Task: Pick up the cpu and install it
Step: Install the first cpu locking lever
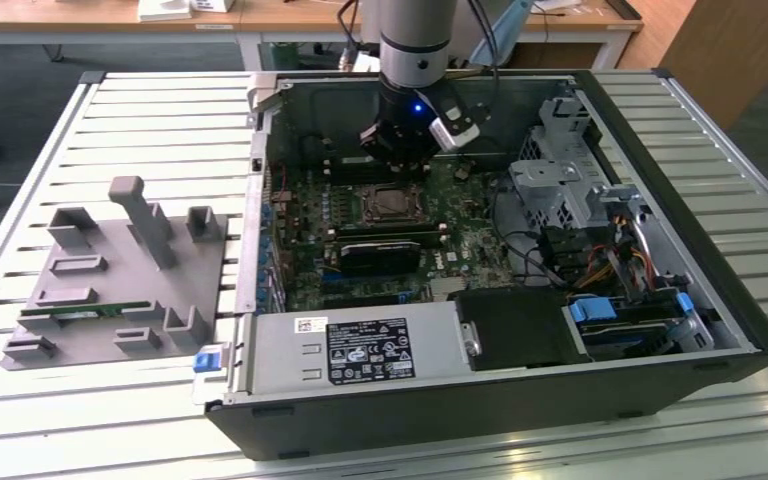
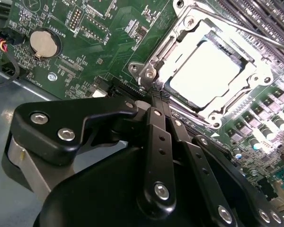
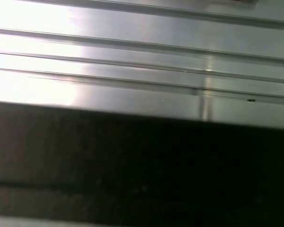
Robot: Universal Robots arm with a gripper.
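My fingers (image 2: 155, 94) hang inside the open computer case (image 1: 704, 300), just above the green motherboard (image 2: 99, 42). In the second wrist view they are pressed together at the tips with nothing between them. The cpu (image 2: 206, 71) already sits in its socket, its pale silver top showing inside the metal socket frame (image 2: 149, 71), and my fingertips end right beside a corner of that frame. In the exterior view the cpu (image 1: 387, 204) lies on the board directly under my arm, next to the black heatsink (image 1: 377, 255). The case lies on its side on the slatted metal bench (image 1: 117, 110), and a grey tray (image 1: 117, 300) rests close beside the case, on the exterior view's left.
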